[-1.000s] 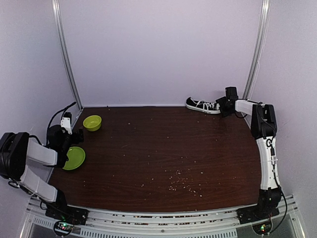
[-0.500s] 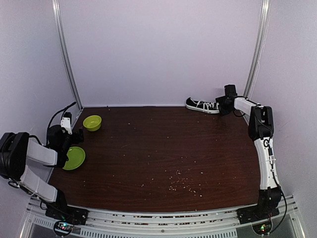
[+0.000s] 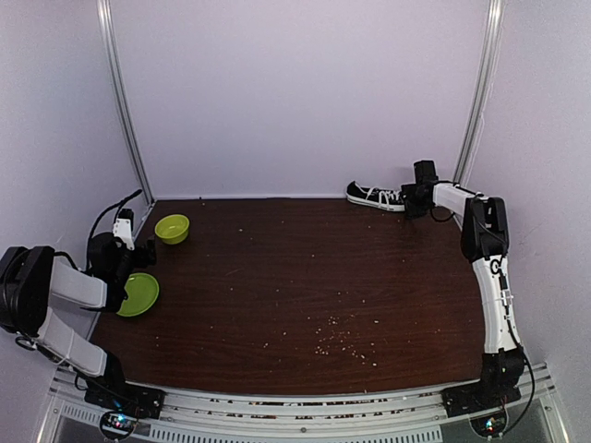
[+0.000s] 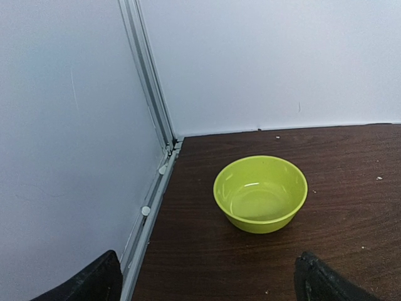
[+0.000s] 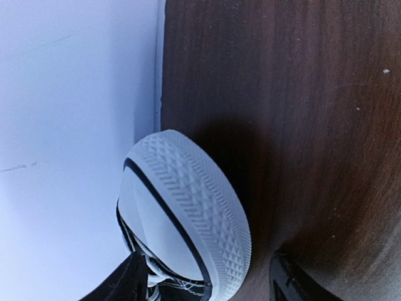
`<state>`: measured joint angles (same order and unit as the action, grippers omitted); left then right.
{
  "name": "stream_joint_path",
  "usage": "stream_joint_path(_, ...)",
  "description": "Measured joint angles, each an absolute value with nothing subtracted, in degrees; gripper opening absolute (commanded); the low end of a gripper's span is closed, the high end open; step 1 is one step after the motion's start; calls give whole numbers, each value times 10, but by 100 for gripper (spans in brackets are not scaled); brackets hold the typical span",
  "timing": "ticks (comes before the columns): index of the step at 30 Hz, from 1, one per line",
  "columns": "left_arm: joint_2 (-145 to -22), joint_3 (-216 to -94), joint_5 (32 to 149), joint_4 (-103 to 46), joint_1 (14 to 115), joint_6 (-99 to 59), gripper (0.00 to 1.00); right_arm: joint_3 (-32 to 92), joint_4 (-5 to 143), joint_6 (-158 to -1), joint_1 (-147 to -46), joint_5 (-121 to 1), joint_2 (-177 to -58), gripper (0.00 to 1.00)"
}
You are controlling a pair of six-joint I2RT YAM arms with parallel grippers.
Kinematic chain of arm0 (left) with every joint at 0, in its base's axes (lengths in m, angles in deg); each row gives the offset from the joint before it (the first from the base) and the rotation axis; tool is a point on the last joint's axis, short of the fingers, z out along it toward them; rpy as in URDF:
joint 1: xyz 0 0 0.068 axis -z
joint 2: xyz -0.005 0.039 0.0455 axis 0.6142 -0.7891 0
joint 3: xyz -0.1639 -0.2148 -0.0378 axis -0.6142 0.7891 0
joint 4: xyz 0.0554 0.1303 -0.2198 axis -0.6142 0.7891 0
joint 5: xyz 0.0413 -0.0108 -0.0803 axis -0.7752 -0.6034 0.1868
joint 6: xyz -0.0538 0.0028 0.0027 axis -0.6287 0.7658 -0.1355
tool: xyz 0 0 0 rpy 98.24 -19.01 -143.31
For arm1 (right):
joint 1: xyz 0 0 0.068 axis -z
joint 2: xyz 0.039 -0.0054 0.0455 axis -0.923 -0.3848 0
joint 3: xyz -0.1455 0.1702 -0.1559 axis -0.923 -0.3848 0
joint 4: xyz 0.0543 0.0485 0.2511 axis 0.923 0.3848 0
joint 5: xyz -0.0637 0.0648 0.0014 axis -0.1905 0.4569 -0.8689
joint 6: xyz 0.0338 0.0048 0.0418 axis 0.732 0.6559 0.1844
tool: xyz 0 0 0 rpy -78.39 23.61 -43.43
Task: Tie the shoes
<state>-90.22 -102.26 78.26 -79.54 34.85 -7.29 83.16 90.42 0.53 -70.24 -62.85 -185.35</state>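
Top external view, nearest first: a metal rail (image 3: pixel 295 406) along the near edge, with both arm bases on it. Next, the brown table (image 3: pixel 231 277), with little pale crumbs (image 3: pixel 337 343) near the front middle.

Over on the left, the left arm (image 3: pixel 55 295), folded up small, with a flat green plate (image 3: pixel 138 293) just beside it. A bit farther back, a green bowl (image 4: pixel 260 194), upright, near the back left corner. Pointing at that bowl but well short of it, the left gripper (image 4: pixel 207 279), with fingers (image 4: pixel 94 279) spread wide.

On the right, the right arm (image 3: pixel 494 277), reaching long, all the way to the back. There, close to the back wall (image 3: pixel 295 111) and near the right corner, the black shoe (image 3: pixel 377 195) on the table, toe pointing right. At its toe end, the right gripper (image 3: pixel 411 197).

From the right wrist view: fingers (image 5: pixel 128 285) apart, one on each side of the shoe, with white laces (image 5: pixel 147 276) and the white toe cap (image 5: pixel 150 213) close by. Cannot tell if touching the shoe or not
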Motion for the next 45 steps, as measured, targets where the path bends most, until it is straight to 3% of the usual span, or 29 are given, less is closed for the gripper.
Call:
stream_joint_path(7, -902, -1023, 783, -795, 348, -73, 98, 838, 901, 63, -703, -628, -1861, 24)
stream_joint_path(10, -902, -1023, 783, -795, 348, -73, 98, 834, 887, 61, -703, -626, -1864, 1)
stream_joint_path(11, -902, -1023, 783, -795, 348, -73, 98, 825, 877, 61, -703, -626, -1864, 0)
stream_joint_path(20, -902, -1023, 783, -795, 348, -73, 98, 603, 749, 16, -706, -621, -1748, 0)
stream_joint_path(33, -902, -1023, 783, -795, 348, -73, 98, 186, 715, -191, -726, -514, -1371, 1)
stream_joint_path(35, -902, -1023, 783, -795, 348, -73, 98, 146, 735, -230, -730, -514, -1328, 19)
stream_joint_path(42, -902, -1023, 783, -795, 348, -73, 98, 190, 788, -312, -730, -513, -1343, 51)
stream_joint_path(45, -902, -1023, 783, -795, 348, -73, 98, 241, 769, -300, -730, -493, -1404, 57)
